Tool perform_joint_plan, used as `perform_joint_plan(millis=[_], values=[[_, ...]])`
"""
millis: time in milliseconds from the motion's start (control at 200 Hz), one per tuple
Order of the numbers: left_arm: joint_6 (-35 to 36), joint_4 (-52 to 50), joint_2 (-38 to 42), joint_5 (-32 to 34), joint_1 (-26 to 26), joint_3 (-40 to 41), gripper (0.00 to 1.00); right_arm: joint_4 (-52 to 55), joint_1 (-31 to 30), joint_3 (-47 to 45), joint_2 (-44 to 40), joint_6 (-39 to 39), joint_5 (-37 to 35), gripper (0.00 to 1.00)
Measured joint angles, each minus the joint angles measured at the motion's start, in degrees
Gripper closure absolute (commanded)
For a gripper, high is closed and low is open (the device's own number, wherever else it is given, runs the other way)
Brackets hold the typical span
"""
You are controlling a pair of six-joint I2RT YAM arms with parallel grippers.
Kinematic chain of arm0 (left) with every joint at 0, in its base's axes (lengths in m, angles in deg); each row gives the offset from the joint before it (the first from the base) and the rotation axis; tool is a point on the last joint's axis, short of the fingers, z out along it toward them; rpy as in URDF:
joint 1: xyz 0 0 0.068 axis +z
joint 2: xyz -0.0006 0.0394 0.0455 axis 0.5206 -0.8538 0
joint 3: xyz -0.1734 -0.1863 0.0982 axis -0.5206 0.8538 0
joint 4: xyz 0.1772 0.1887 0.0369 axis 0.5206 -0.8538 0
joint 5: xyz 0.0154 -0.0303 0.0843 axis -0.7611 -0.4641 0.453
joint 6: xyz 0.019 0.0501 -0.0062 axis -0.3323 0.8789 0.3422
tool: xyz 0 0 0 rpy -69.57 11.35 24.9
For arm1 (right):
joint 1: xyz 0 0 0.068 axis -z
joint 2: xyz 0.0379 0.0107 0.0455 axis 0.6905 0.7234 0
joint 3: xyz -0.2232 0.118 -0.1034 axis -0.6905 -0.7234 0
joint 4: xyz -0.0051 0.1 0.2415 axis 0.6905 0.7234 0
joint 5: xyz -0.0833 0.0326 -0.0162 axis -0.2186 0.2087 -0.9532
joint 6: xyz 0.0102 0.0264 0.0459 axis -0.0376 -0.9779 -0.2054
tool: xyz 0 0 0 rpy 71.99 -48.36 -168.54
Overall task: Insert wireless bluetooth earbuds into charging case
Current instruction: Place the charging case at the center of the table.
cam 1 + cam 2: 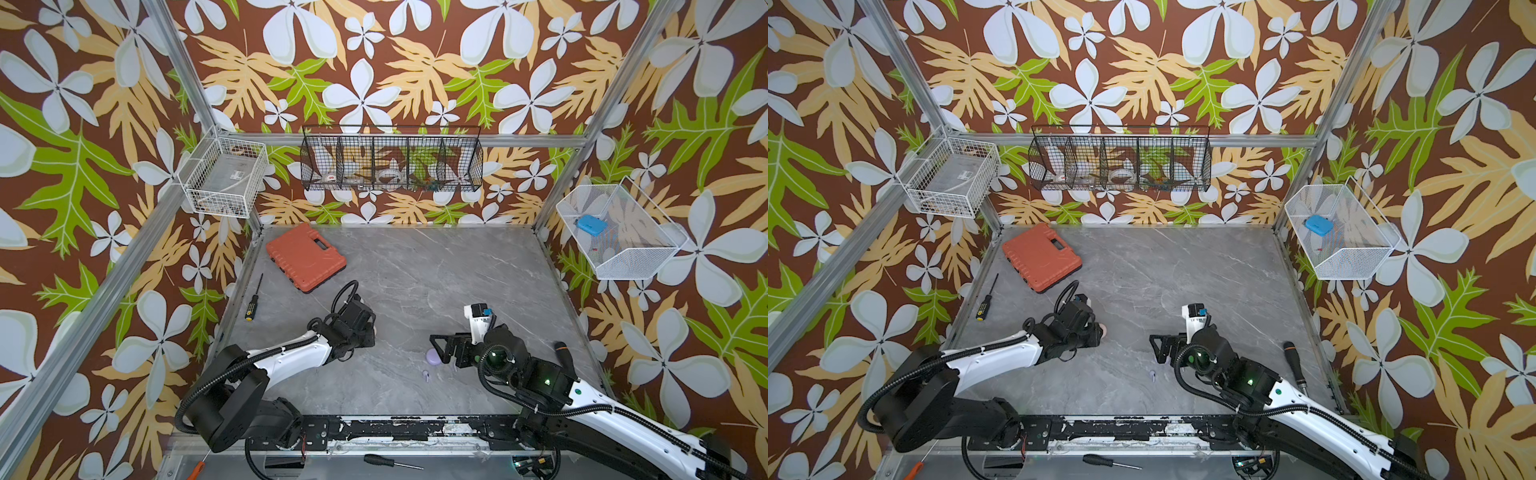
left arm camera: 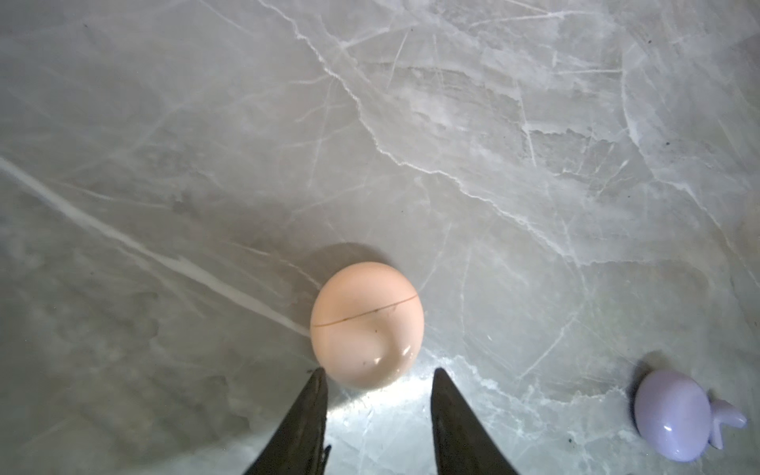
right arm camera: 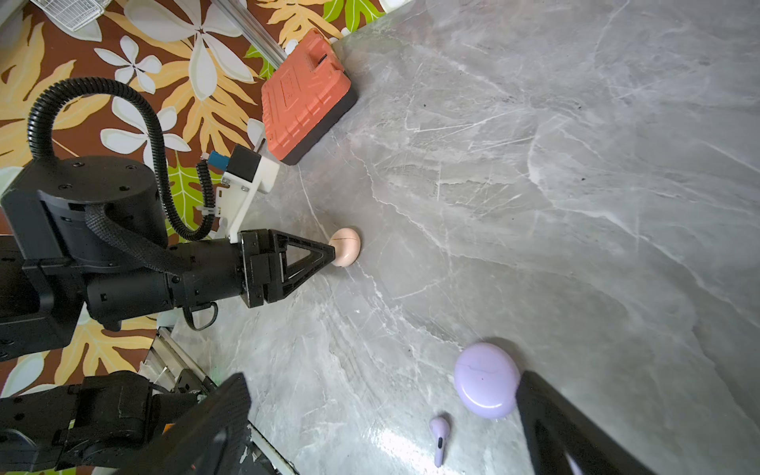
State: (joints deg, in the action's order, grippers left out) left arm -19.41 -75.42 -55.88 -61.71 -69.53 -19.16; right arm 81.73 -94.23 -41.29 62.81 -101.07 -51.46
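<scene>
A closed round pink charging case (image 2: pixel 366 325) lies on the grey marble table (image 2: pixel 534 164). My left gripper (image 2: pixel 380 372) is part open just to the left of it. One fingertip (image 3: pixel 331 249) touches the case's near edge and the other stands clear. A closed lavender case (image 3: pixel 485 380) rests beside one finger of my right gripper (image 3: pixel 382 378), which is wide open and empty. A lavender earbud (image 3: pixel 439 436) lies loose on the table between that gripper's fingers, and it shows in both top views (image 1: pixel 427 376) (image 1: pixel 1153 375). No pink earbud is in view.
An orange tool case (image 1: pixel 305 257) lies at the back left, with a screwdriver (image 1: pixel 253 297) near the left edge. Another tool handle (image 1: pixel 563 353) lies by the right edge. Wire baskets (image 1: pixel 390 160) hang on the walls. A black rail (image 1: pixel 386 428) borders the front.
</scene>
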Motion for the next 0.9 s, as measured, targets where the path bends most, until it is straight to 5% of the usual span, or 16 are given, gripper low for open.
perform_joint_plan(millis=[165, 300, 646, 901], values=[[0.39, -3.52, 7.02, 0.48, 0.00, -1.84, 0.41, 0.90, 0.00, 0.59, -0.63, 0.02, 0.00, 0.00], [1.75, -6.19, 15.28, 2.45, 0.00, -3.32, 0.01, 4.02, 0.00, 1.88, -0.83, 0.20, -0.33, 0.00], [1.38, -10.56, 26.77, 1.68, 0.00, -3.34, 0.00, 16.20, 0.00, 6.73, 0.24, 1.95, -3.39, 0.01], [-9.90, -11.34, 26.80, -3.54, -0.02, 1.05, 0.00, 25.33, 0.00, 9.79, 2.29, 1.99, -7.56, 0.00]])
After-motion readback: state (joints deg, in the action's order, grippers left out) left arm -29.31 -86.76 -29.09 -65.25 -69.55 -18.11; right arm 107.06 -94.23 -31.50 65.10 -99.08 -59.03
